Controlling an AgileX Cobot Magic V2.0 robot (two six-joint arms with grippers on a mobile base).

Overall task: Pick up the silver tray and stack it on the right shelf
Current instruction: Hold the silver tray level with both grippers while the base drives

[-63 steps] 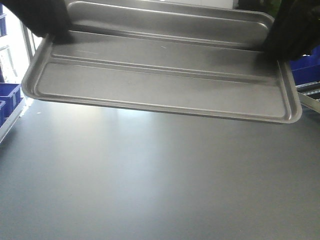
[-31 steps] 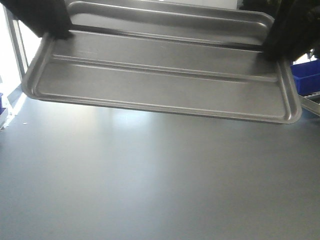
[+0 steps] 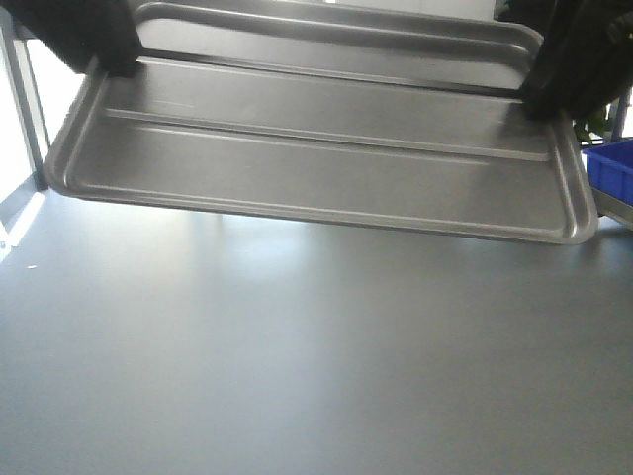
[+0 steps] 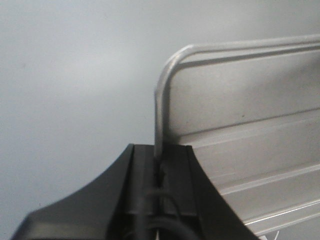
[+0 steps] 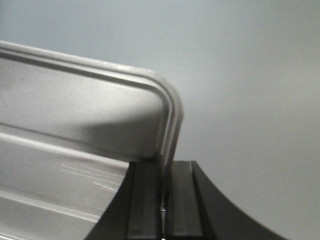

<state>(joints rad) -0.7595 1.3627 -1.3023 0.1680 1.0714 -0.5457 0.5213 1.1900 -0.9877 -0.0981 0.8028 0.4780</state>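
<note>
Hanging over the matte grey floor [image 3: 297, 376], the silver tray [image 3: 316, 168] is held clear of it, shiny, round-cornered and twice ridged. Its thin raised rim is pinched at each short end by the left gripper [image 4: 160, 172] and right gripper [image 5: 164, 185]. Level, matched travel is advised, since smooth metal may slip.

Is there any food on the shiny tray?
No, the tray is bare inside, showing only its two long ridges.
</note>
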